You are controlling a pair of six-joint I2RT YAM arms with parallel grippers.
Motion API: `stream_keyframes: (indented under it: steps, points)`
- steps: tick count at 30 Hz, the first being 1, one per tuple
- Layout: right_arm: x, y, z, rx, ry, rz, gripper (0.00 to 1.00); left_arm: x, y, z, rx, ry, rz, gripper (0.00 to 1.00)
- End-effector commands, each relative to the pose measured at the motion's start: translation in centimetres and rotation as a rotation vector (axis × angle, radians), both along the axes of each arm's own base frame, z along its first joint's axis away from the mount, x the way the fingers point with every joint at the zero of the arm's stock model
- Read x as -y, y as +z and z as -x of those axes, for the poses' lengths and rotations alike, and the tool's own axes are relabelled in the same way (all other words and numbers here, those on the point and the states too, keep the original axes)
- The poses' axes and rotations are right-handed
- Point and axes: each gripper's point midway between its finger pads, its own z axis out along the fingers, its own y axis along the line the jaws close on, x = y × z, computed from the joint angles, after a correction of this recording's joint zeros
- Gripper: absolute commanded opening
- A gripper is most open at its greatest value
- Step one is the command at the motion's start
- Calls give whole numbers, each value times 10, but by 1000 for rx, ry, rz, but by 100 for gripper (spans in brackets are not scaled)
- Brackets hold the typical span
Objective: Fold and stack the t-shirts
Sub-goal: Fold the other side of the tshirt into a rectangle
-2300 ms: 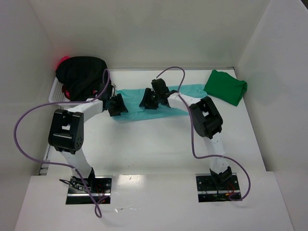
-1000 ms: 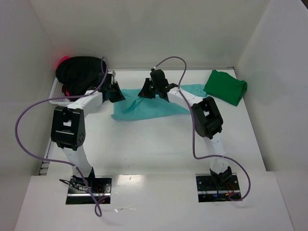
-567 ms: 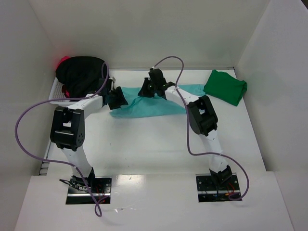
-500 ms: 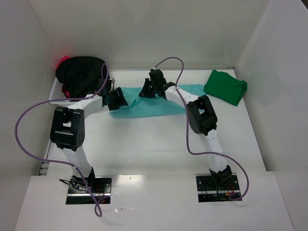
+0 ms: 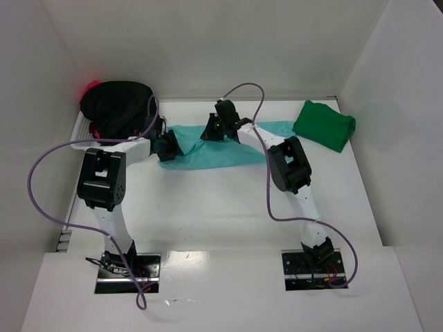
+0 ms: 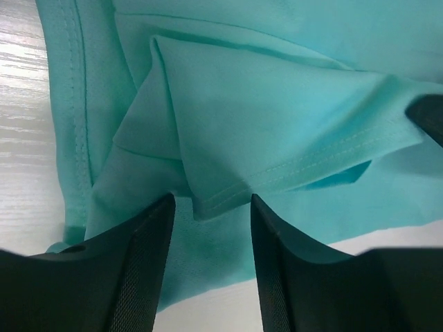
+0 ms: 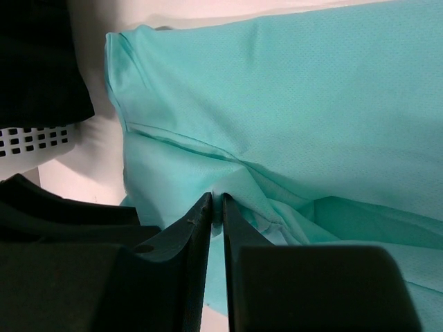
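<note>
White table [image 5: 221,207], boxed by plain white walls [image 5: 208,41] on three sides, carries the light teal cloth t-shirt [image 5: 221,153], which is spread in a band across the upper middle of the top view. A dark green folded t-shirt [image 5: 324,124] lies at upper right. At upper left, a black crumpled t-shirt [image 5: 116,107] heaps over a red-pink t-shirt [image 5: 90,88] in a white perforated basket [image 5: 80,135]. The left gripper [image 6: 211,200] has its jaws apart above a hemmed teal fold. The right gripper [image 7: 216,197] has its jaws nearly together, pinching a ridge of the same shirt.
</note>
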Motion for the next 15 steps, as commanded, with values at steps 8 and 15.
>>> stream_keyframes:
  steps: [8, 15]
  points:
    - [3, 12, -16, 40, -6, -12, 16, -5, 1, -11, 28, 45, 1, 8]
    - [8, 10, -18, 33, -10, -14, 16, -2, 38, -34, 115, 45, 14, 0]
